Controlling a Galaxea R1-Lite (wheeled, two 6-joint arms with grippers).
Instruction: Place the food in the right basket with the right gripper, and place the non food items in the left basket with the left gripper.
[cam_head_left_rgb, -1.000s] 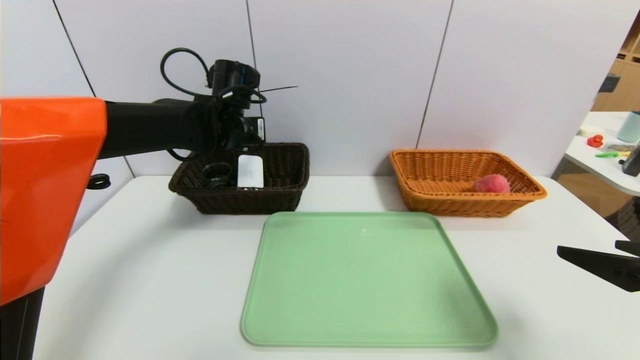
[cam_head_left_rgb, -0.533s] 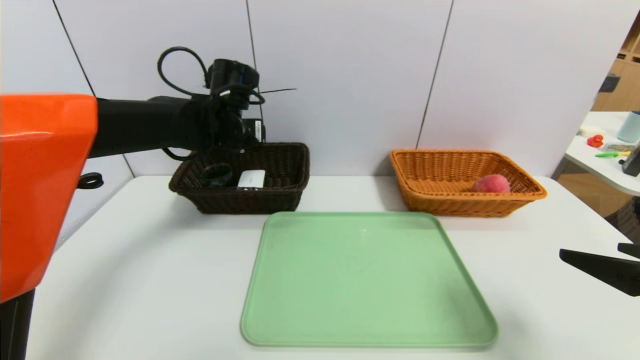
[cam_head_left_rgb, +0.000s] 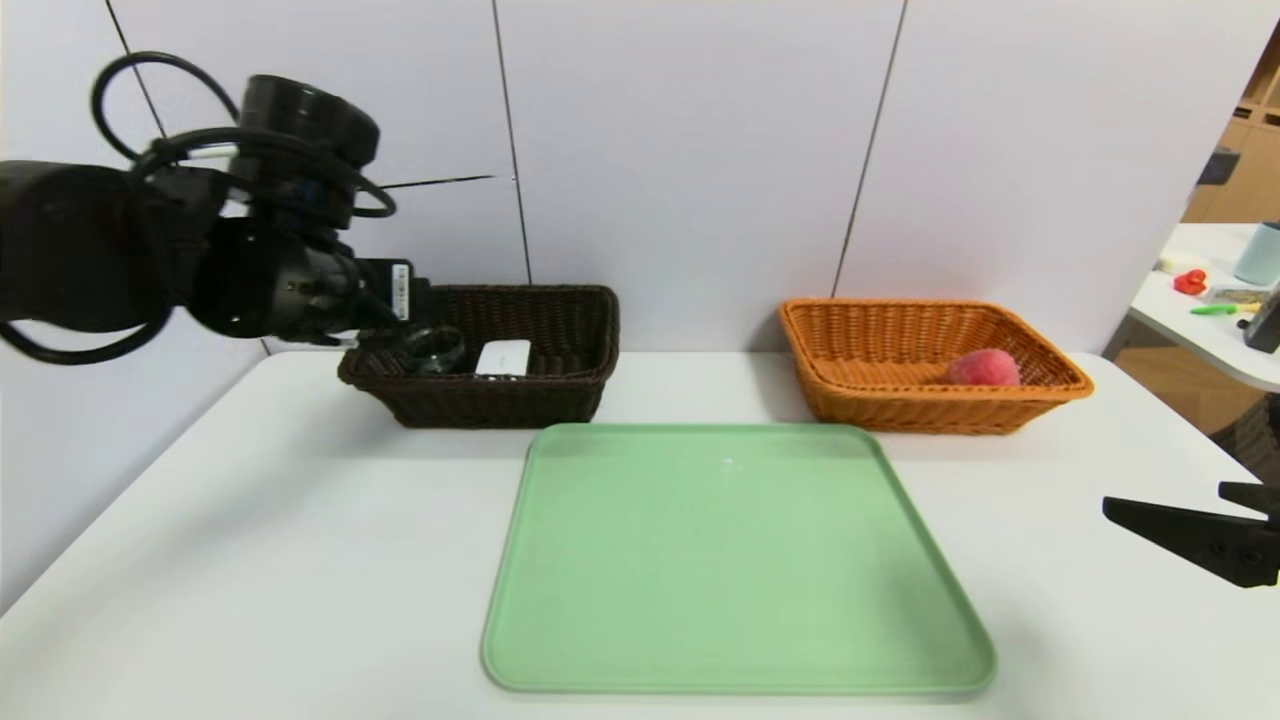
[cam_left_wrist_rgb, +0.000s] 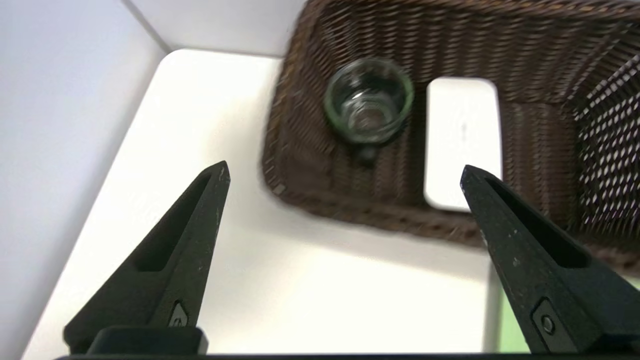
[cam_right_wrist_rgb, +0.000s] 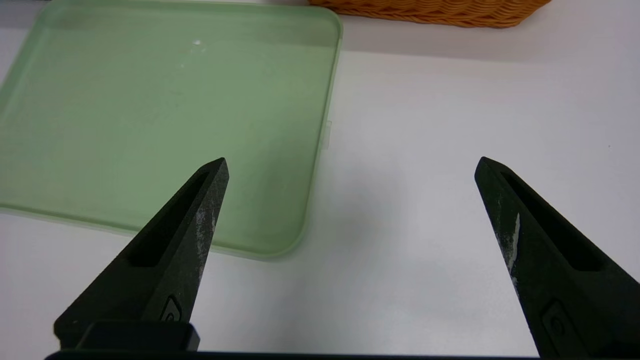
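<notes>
The pink-red peach (cam_head_left_rgb: 984, 368) lies in the orange right basket (cam_head_left_rgb: 860, 405), near its right end. The glass cup (cam_left_wrist_rgb: 369, 100) and the flat white device (cam_left_wrist_rgb: 462, 140) lie side by side in the dark brown left basket (cam_head_left_rgb: 500, 405). My left gripper (cam_left_wrist_rgb: 345, 170) hangs open and empty above the table, just off the near left corner of that basket. My right gripper (cam_right_wrist_rgb: 351, 161) is open and empty, low over the table to the right of the tray.
A green tray (cam_head_left_rgb: 735, 560) with nothing on it fills the middle of the white table (cam_head_left_rgb: 250, 520), in front of both baskets. A side table (cam_head_left_rgb: 1210, 340) with small objects stands at the far right. A grey wall closes the back.
The white device left the left gripper's fingers and came to lie flat in the dark basket. The left gripper opened wider and drew back to the left, off the basket.
</notes>
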